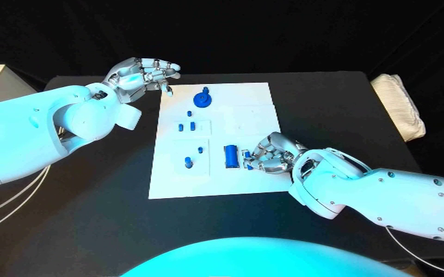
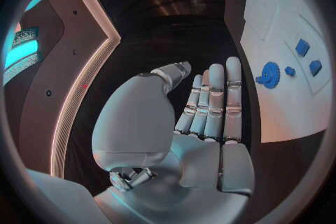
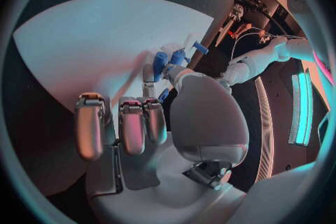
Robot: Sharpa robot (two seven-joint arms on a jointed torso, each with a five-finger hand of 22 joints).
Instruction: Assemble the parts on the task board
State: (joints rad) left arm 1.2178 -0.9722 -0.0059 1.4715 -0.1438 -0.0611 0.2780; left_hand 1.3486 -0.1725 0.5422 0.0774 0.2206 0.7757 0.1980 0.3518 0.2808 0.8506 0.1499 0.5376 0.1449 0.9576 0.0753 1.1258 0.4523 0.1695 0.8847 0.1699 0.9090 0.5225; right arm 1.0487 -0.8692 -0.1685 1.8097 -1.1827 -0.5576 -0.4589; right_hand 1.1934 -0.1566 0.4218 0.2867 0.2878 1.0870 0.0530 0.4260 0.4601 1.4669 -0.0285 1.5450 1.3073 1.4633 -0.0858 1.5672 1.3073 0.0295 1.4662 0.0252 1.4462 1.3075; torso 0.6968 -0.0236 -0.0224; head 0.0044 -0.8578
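Probably light, rigid, slick: small blue plastic cylinder (image 1: 230,156) at five o'clock on white board (image 1: 249,120), best pinched across its sides; right hand (image 1: 269,154) fingers on a tiny blue piece beside it, grip uncertain; left hand (image 1: 144,75) spread, holding nothing.

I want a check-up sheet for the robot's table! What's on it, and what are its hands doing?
Surface: black table, with the white task board in its middle.
Job's things: a blue gear-shaped part at the board's far end; small blue parts mid-board; a blue cylinder part at the near end.
Clutter: folded white cloth at the table's right edge.
Robot hands: left robot hand hovers beside the board's far left corner, holding nothing; right robot hand is at the near parts, a small blue part at its fingertips; grip unclear.
Cables: thin cables under the right arm.
Surroundings: dark backdrop.
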